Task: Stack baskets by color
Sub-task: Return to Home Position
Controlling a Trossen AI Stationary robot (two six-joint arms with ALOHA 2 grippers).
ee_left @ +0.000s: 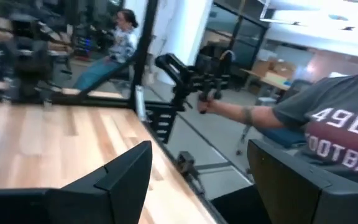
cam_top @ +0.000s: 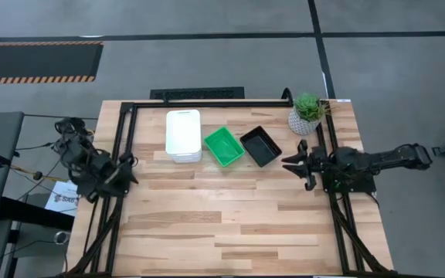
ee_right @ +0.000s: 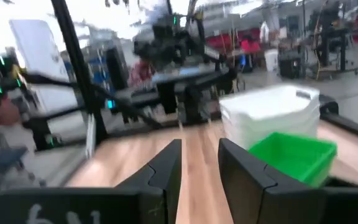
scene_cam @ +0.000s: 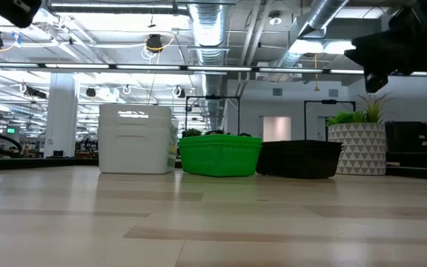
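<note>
Three colours of baskets sit in a row near the back of the counter [cam_top: 207, 224]: white baskets [cam_top: 184, 135] on the left, green baskets [cam_top: 224, 146] in the middle, black baskets [cam_top: 260, 146] on the right. They're all close together, and the green and black ones are turned at an angle. A potted plant [cam_top: 307, 113] stands near the black ones. The right end effector [ee_right: 199, 144] hovers just right of the black baskets, fingers slightly apart, gripping nothing. The left end effector [ee_left: 199, 149] is over the counter's left edge, spread wide and empty too. A person in a grey shirt [ee_left: 334, 124] is sitting beyond the counter.
</note>
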